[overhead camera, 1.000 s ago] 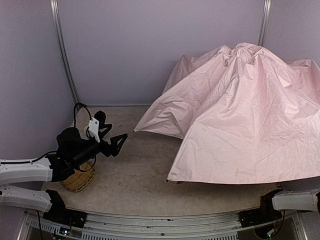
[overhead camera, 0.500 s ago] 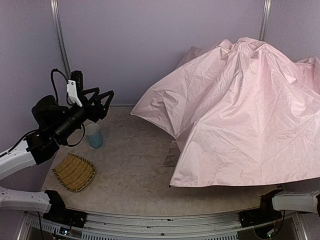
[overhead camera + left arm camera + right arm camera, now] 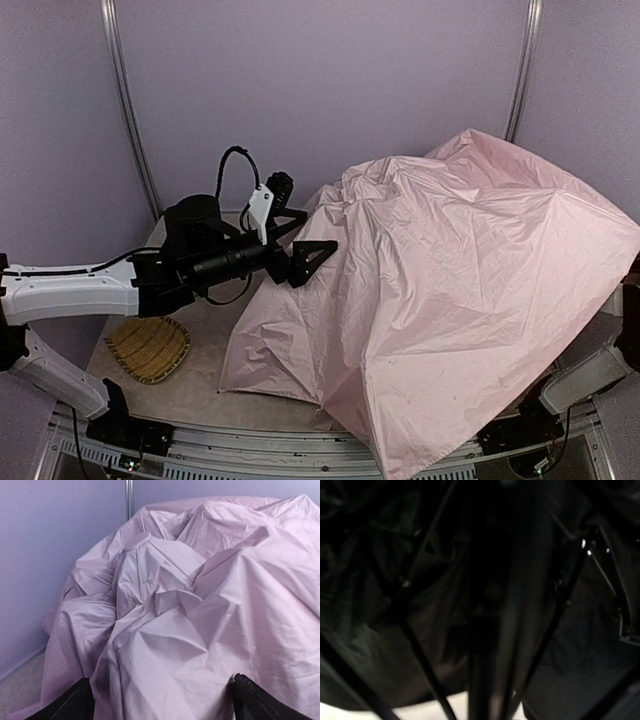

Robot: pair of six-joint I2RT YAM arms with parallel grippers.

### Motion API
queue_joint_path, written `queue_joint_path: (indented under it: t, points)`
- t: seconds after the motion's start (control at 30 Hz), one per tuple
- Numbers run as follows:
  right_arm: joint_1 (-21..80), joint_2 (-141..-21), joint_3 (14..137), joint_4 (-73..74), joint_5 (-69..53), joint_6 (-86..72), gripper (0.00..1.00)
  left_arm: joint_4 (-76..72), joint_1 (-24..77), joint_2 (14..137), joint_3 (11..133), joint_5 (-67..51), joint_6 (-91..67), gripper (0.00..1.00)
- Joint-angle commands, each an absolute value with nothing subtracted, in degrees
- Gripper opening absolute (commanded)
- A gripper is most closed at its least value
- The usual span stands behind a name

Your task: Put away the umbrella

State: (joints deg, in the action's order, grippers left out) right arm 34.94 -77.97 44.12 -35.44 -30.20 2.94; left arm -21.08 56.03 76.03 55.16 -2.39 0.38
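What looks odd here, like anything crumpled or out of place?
The umbrella is half collapsed. Its pink canopy sags in crumpled folds across most of the table, and one corner droops past the near edge. Nothing looks spilled or torn.

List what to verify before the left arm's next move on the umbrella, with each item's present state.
1. Left gripper open: ok, fingers wide apart.
2. Left gripper aimed at the umbrella: ok, pink fabric fills its wrist view.
3. Umbrella collapsed: not ok, spread, crumpled, draped over the near edge of the table.
4. Right gripper's hold: ok, closed on the shaft beneath the umbrella; its view shows the dark underside.
5. Woven mat clear of the umbrella: ok.
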Motion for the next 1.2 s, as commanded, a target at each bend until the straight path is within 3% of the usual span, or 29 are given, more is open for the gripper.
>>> queue_joint_path:
  t: [0.0, 0.13, 0.37, 0.7, 0.9, 0.97, 1.17]
  points:
    - [39.89, -81.02, 44.17, -46.09, -34.76, 4.39, 0.0, -22.4, 56.26, 81.02, 58.2, -3.76, 0.2, 0.93]
    - [43.19, -86.17, 44.04, -50.42, -35.04, 3.97, 0.0, -22.55, 56.25, 83.83, 58.92, -0.08, 0.33, 0.88]
    - [45.9, -91.35, 50.21, -55.04, -35.43, 4.63, 0.0, -21.61, 57.3, 82.05, 61.05, -1.32, 1.59, 0.71]
    - [46.46, -96.31, 57.6, -59.98, -31.15, 5.32, 0.12, -14.65, 60.29, 81.3, 68.39, 2.89, 7.37, 0.6]
    - [46.86, -110.22, 49.47, -73.43, -20.4, -3.48, 0.27, -13.84, 59.42, 85.05, 61.32, 2.89, 6.26, 0.44]
    - [47.64, -116.56, 46.98, -78.69, -18.36, -5.12, 0.28, -15.88, 59.3, 87.95, 56.78, 3.61, 5.48, 0.33]
    - [49.3, -128.04, 42.46, -92.41, -15.51, -10.05, 0.25, -22.82, 59.5, 96.85, 48.36, 2.2, 3.82, 0.3]
